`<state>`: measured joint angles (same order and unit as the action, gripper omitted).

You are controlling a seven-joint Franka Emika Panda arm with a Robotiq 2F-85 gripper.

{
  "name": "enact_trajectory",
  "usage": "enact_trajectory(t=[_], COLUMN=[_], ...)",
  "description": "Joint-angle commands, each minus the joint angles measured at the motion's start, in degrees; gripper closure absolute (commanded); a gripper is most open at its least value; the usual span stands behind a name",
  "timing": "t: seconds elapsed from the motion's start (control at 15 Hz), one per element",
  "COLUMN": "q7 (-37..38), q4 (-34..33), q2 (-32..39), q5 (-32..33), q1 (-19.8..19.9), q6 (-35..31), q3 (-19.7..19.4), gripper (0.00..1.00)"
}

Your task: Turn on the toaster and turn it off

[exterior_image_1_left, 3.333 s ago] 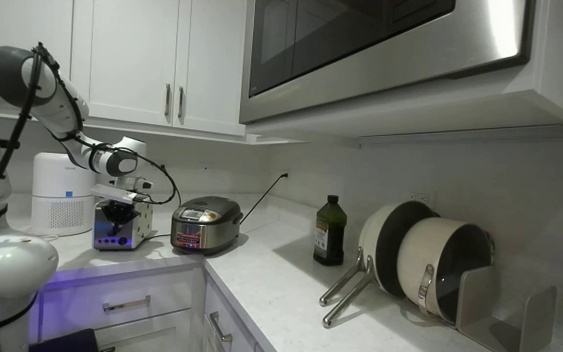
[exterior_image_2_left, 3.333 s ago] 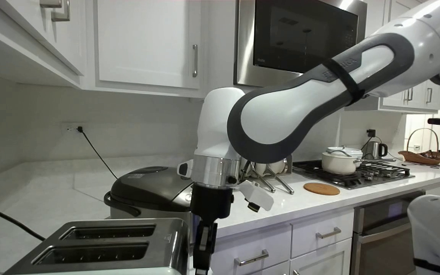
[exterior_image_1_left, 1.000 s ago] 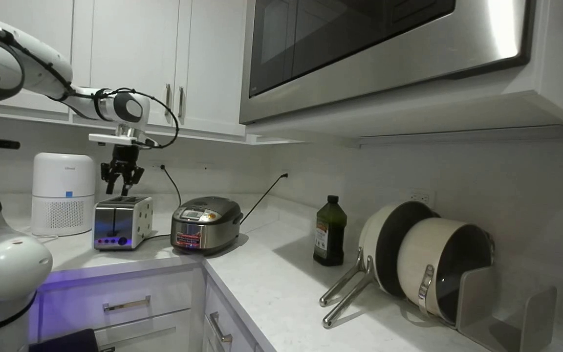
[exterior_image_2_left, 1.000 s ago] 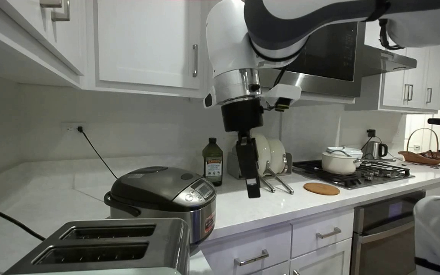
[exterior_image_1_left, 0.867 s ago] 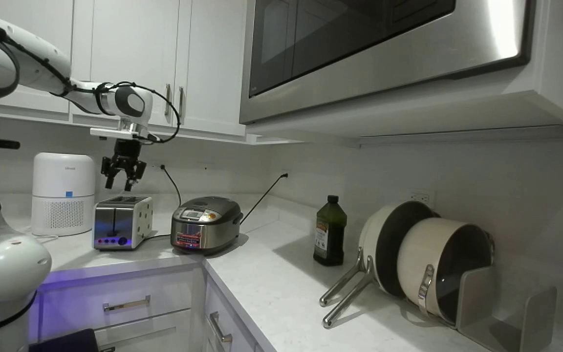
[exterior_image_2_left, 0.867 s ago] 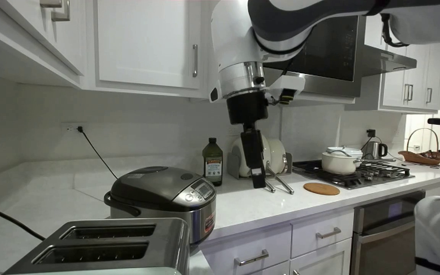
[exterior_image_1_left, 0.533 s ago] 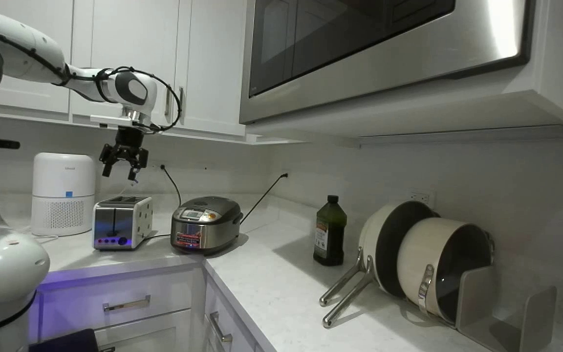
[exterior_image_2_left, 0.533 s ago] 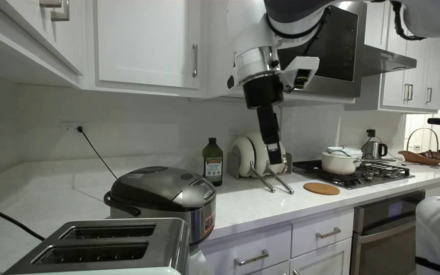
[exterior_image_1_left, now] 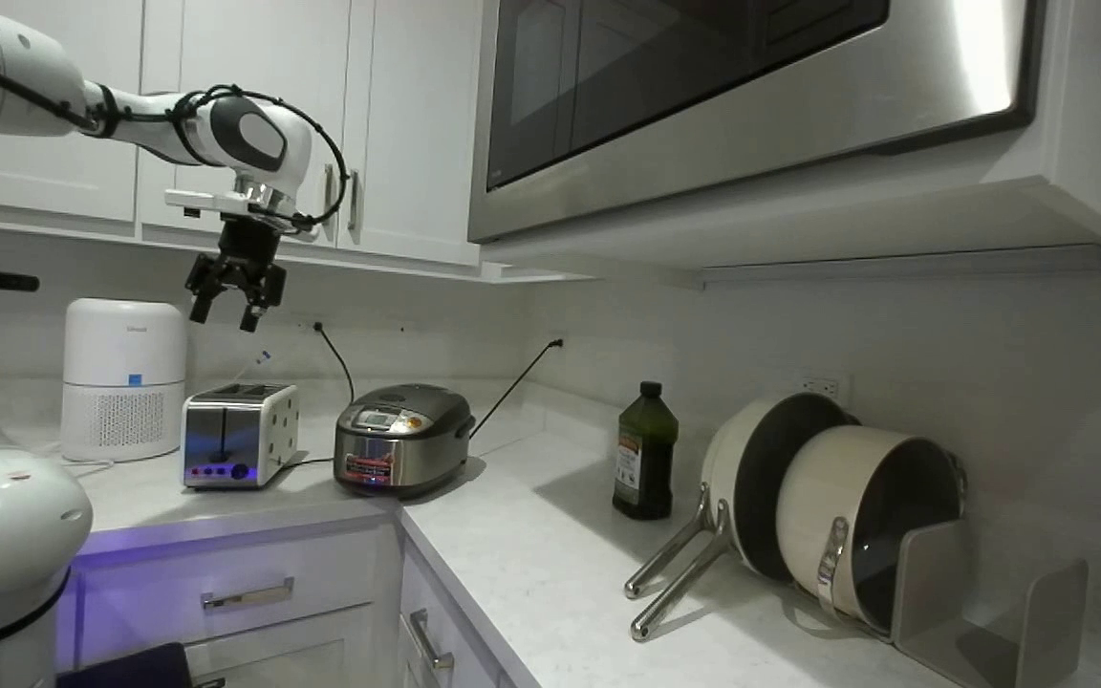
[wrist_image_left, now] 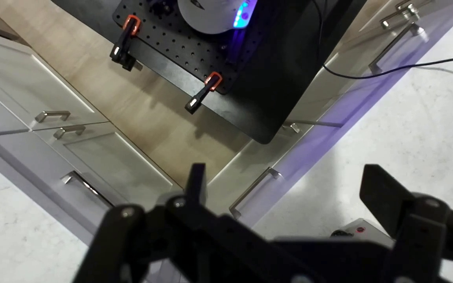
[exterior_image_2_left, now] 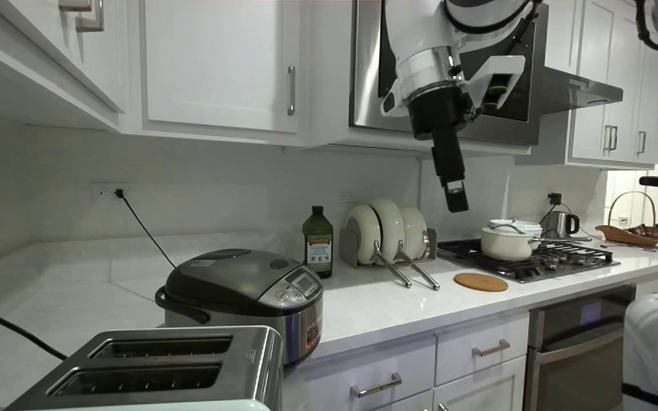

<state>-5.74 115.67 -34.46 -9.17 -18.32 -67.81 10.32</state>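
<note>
The toaster (exterior_image_1_left: 223, 441) is a boxy metal appliance on the counter, with a dark upright lever slot in its front. Bluish light and small reddish lights show along the bottom of that front. From above, its two bread slots appear in the steel top (exterior_image_2_left: 249, 357) in an exterior view. My gripper (exterior_image_1_left: 225, 316) hangs well above and apart from the toaster, fingers spread with nothing between them. Both fingertips (wrist_image_left: 380, 184) stand far apart in the wrist view. There, only a corner of the toaster (wrist_image_left: 370, 232) with a red-ringed button shows; the gripper hides the rest.
A round steel cooker (exterior_image_1_left: 402, 444) stands beside the toaster, a white cylindrical appliance (exterior_image_1_left: 125, 382) on its other side. Upper cabinets (exterior_image_1_left: 259, 96) are behind the arm. A dark bottle (exterior_image_1_left: 646, 454) and racked pans (exterior_image_1_left: 828, 516) stand further along. A cord (exterior_image_1_left: 335, 354) runs behind the toaster.
Some three seconds ago my gripper was down at the toaster's front. It has since risen clear above it, drawn away from it, and its fingers have spread wider. The toaster has not moved.
</note>
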Motion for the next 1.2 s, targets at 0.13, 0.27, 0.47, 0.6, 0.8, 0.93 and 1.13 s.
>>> enact_trajectory(t=[0.13, 0.27, 0.47, 0.6, 0.8, 0.93, 1.13], q7=[-4.9, -7.0, -10.6, -13.7, -18.1, -20.5, -22.4], q4=[6.6, 9.7, 14.3, 17.0, 20.5, 22.9, 27.5], q2=[-5.9, -7.7, -9.9, -11.4, -13.0, -14.8, -18.7], q5=[-1.6, -2.2, -3.5, -4.6, -6.9, -9.0, -13.1], q1=[2.0, 1.8, 1.4, 1.0, 0.4, 0.3, 0.7], q6=[1.0, 1.0, 1.5, 2.7, 4.1, 4.3, 2.1], q3=[-2.8, -4.1, -5.5, -6.8, -7.8, -8.4, -8.0], gripper=[0.00, 0.00, 0.00, 0.00, 0.00, 0.00, 0.00])
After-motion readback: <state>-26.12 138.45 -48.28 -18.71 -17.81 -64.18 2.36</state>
